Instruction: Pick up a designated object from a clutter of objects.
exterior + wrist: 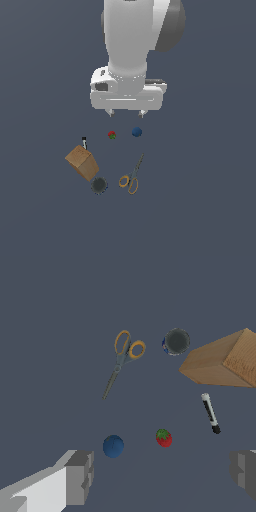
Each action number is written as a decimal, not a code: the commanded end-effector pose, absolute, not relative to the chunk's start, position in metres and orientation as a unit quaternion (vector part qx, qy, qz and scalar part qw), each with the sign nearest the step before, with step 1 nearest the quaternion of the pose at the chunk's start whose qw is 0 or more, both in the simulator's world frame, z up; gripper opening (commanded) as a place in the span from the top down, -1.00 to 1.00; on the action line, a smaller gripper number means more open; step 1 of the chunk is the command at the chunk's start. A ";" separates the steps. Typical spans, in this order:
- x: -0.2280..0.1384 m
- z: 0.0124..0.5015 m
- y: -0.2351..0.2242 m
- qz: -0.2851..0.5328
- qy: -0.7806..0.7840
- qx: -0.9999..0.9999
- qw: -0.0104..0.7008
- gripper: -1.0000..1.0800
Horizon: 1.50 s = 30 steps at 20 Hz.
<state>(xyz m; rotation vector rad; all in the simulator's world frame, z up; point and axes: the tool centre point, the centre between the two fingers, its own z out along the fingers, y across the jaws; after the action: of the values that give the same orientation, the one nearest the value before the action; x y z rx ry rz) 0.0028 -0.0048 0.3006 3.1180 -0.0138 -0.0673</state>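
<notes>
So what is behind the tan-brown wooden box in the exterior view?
Only the tip of the slim black-and-white marker stick pokes out behind the tan-brown wooden box; the box hides the rest. The wrist view shows the whole stick lying flat beside the box, apart from it.

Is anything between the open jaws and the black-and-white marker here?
Nothing visible blocks it. The gripper hangs open above the floor, and the marker lies in the open. The brown box is close beside it but apart; the strawberry-like ball lies off to one side.
</notes>
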 end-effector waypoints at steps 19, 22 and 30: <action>0.013 0.310 -0.024 -0.005 -0.009 1.000 0.008 -0.92; 0.015 0.301 -0.032 -0.005 -0.003 1.000 0.008 -0.92; 0.018 0.260 -0.069 -0.005 0.025 1.000 0.010 -0.92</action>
<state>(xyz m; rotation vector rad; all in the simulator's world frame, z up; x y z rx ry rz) 0.0175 -0.0599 0.2694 3.1220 0.0576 -0.0155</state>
